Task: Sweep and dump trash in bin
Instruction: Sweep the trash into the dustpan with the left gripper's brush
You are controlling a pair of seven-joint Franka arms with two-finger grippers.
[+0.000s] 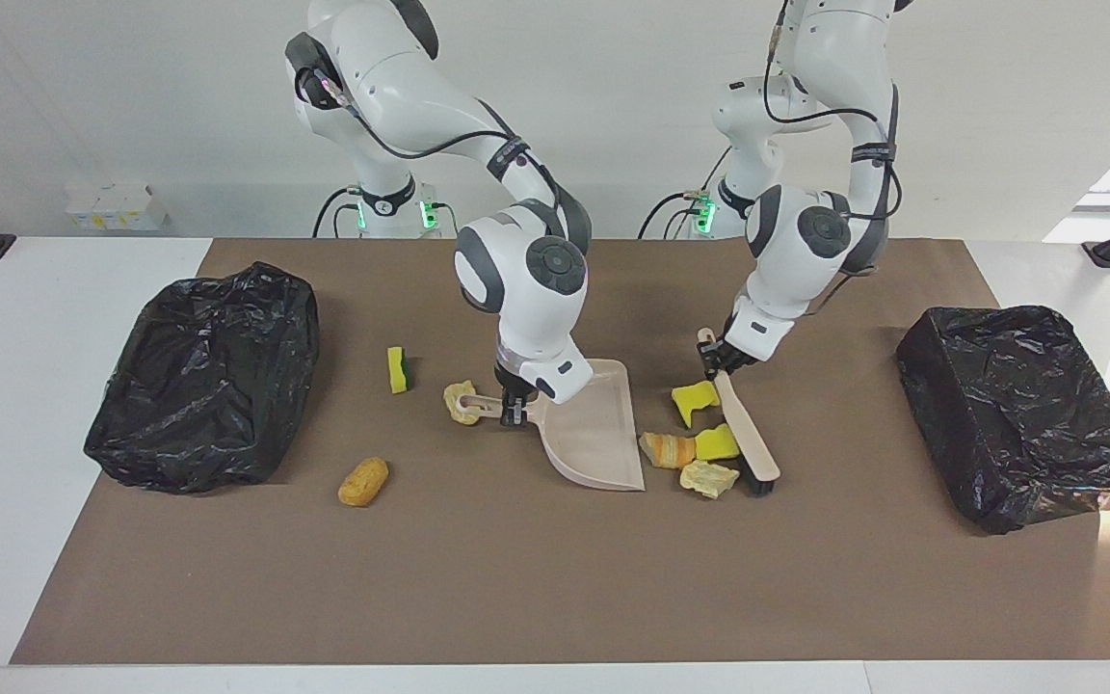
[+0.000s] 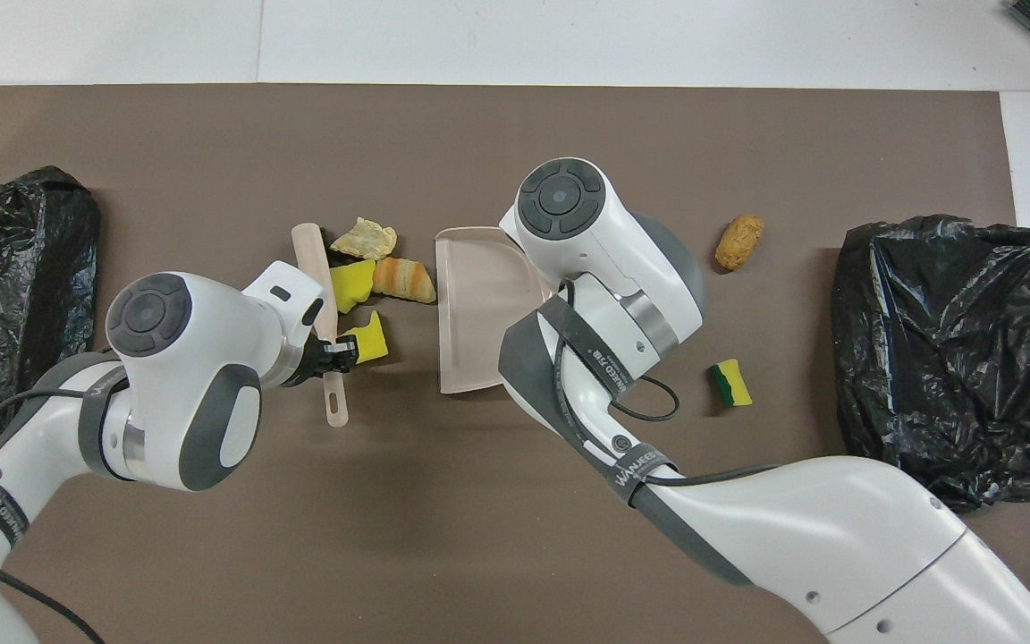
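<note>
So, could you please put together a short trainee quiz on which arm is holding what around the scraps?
1. True or false: the left gripper is shut on the brush.
2. The right gripper holds the dustpan by: A) its handle, B) its front lip, C) its side wall.
3. How many scraps lie between the brush and the dustpan?
Key: 1 true; 2 A; 3 four.
</note>
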